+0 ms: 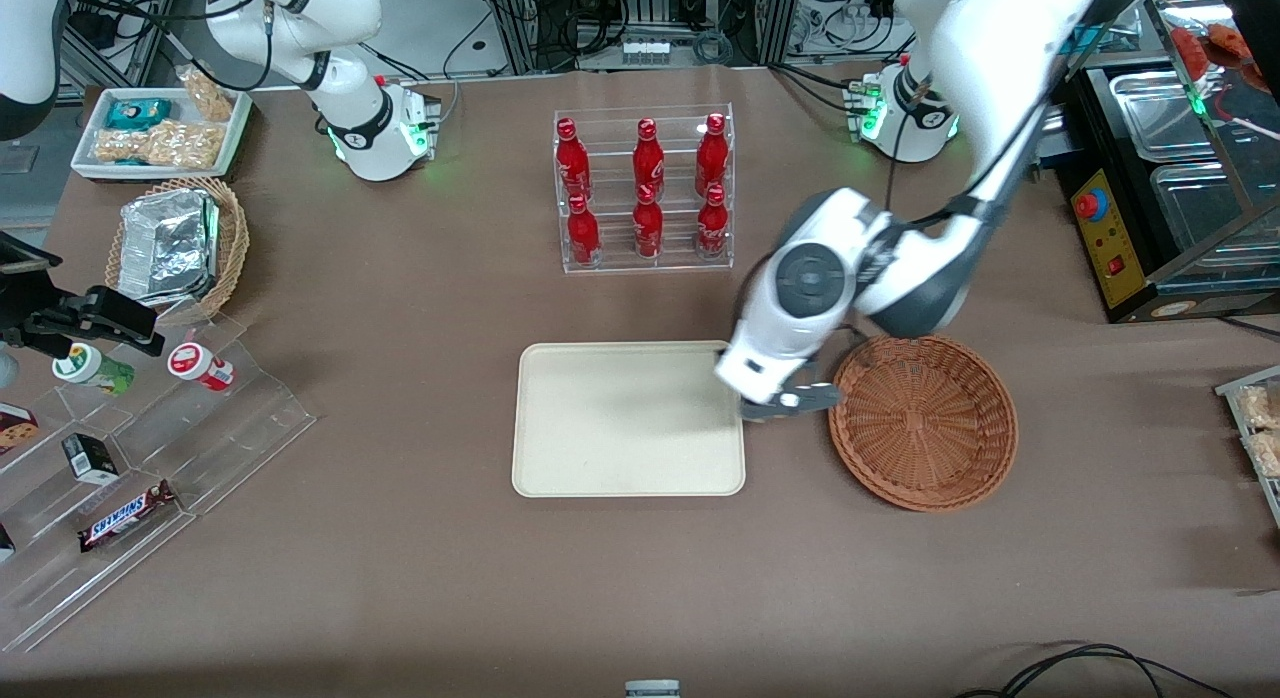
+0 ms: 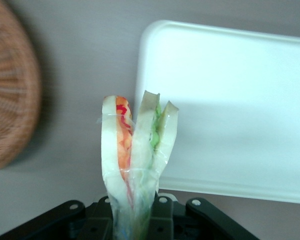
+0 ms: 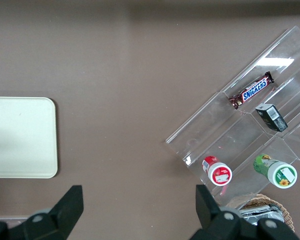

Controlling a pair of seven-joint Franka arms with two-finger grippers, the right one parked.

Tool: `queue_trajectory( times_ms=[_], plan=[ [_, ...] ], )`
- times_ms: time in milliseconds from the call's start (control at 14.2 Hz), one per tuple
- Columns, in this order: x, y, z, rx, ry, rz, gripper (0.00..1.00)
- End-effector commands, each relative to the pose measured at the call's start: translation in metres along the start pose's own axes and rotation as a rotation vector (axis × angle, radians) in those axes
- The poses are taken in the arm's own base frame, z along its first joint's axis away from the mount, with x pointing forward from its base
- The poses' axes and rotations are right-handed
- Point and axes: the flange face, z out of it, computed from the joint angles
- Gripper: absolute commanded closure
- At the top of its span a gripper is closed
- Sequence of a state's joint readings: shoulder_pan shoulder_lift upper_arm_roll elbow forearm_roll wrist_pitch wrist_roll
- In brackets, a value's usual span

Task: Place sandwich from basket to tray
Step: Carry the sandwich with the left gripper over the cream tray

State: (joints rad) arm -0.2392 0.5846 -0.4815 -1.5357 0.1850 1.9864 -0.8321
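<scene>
the pincer (image 1: 795, 403) hangs between the basket (image 1: 925, 423) and the tray (image 1: 625, 418), well above the counter (image 1: 400, 558), pinching the sandwich (image 2: 137, 160) by its narrow end. the sandwich stands out from the fingers with its wide end splayed, the bread slices parting around the orange and green filling. it looks light and soft, wrapped in clear film that is likely slippery. a hard squeeze would crush the bread, a slack one might let it slide. the low, bunched end, where the layers meet, seems the firmest place to hold. the basket shows nothing inside.
</scene>
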Motion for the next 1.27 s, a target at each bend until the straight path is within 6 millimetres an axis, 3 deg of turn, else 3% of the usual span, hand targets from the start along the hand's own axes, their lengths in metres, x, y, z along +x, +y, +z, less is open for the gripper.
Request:
queue_trajectory(
  times_ms=[0,141,422,562,773,1055,1125,1195],
  plan=[
    [0.018,0.058,0.033,-0.019,0.015,0.047,0.93],
    [0.019,0.093,0.053,-0.04,0.037,0.059,0.87],
    [0.02,0.112,0.078,-0.063,0.103,0.092,0.81],
    [0.002,0.133,0.094,-0.042,0.148,0.13,0.78],
    [0.011,0.129,0.106,-0.059,0.164,0.072,0.75],
    [0.011,0.13,0.103,-0.075,0.179,-0.06,0.33],
    [0.013,0.129,0.098,-0.073,0.19,-0.061,0.12],
    [0.014,0.127,0.093,-0.07,0.197,-0.065,0.0]
  ],
)
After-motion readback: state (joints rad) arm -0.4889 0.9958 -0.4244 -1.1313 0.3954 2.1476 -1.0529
